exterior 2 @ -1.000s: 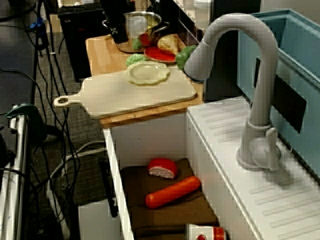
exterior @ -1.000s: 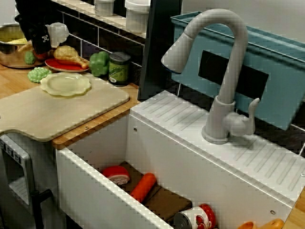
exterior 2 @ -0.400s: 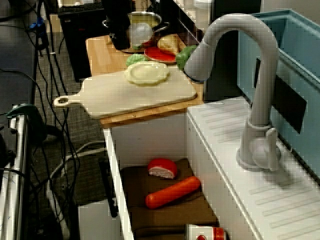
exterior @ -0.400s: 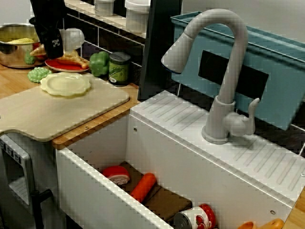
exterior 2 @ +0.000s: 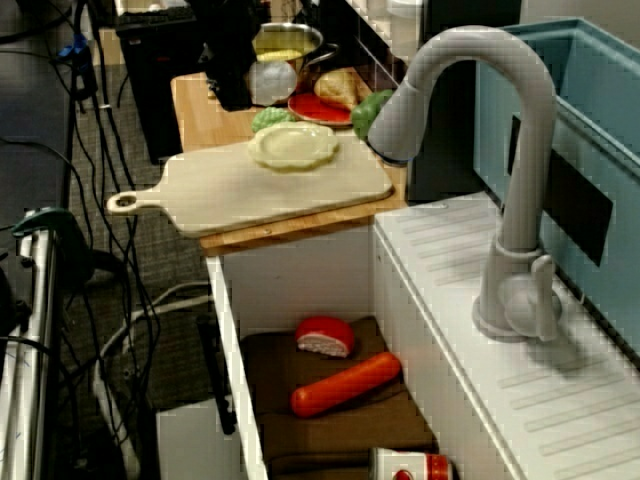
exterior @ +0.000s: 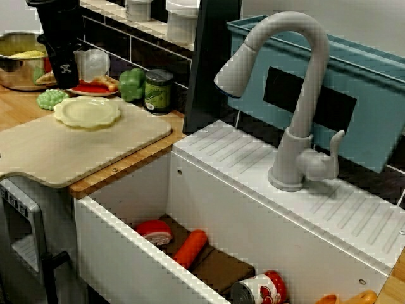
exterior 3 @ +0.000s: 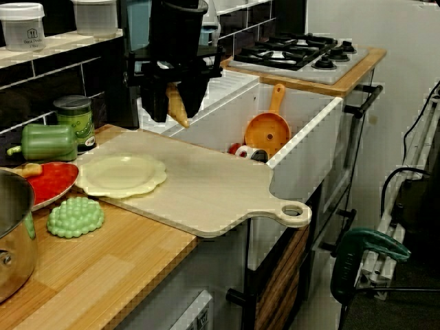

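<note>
My black gripper (exterior 3: 177, 113) hangs in the air over the back of the pale cutting board (exterior 3: 206, 192), close to the steel pot. In the side view from the counter end, a small tan cone-shaped piece (exterior 3: 177, 106) points down from between the fingers, which are shut on it. In the view from the sink side the gripper (exterior: 65, 79) stands in front of the red plate (exterior: 88, 88) and above a cream scalloped plate (exterior: 87, 111). A round translucent part (exterior: 95, 63) rides beside it. The high view shows the gripper (exterior 2: 235, 95) dark beside the steel pot (exterior 2: 285, 40).
A green bumpy piece (exterior 3: 75, 216), a green pepper (exterior 3: 48, 141) and a green can (exterior 3: 73, 118) sit around the plates. The grey faucet (exterior: 297, 95) arches over the sink, which holds a red-orange sausage shape (exterior: 190, 248), a red slice (exterior: 155, 232) and a can (exterior: 259, 288).
The gripper has shifted only a little, staying near the pot and the red plate. The things on the counter have stayed put.
</note>
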You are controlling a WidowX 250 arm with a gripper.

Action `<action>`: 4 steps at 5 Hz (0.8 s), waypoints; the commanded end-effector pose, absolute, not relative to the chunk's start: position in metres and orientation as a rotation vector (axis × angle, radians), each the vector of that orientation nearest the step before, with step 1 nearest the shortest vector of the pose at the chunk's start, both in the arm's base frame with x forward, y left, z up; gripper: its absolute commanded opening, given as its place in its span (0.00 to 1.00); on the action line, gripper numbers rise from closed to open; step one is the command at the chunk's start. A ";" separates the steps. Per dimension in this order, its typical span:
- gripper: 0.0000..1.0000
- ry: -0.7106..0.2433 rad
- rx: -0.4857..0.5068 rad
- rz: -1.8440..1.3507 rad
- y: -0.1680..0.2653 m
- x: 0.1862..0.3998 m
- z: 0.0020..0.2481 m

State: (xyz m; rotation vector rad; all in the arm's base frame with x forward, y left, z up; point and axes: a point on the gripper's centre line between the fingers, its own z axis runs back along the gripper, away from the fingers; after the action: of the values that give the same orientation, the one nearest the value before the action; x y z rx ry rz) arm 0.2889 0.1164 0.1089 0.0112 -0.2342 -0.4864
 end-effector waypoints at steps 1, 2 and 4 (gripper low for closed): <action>0.00 -0.284 0.045 -0.525 0.129 0.285 0.112; 0.00 -0.281 0.042 -0.557 0.128 0.280 0.104; 0.00 -0.280 0.059 -0.620 0.122 0.277 0.094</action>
State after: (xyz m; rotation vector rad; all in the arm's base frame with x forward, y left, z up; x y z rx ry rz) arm 0.2718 0.1185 0.0780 0.0211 -0.2519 -0.6134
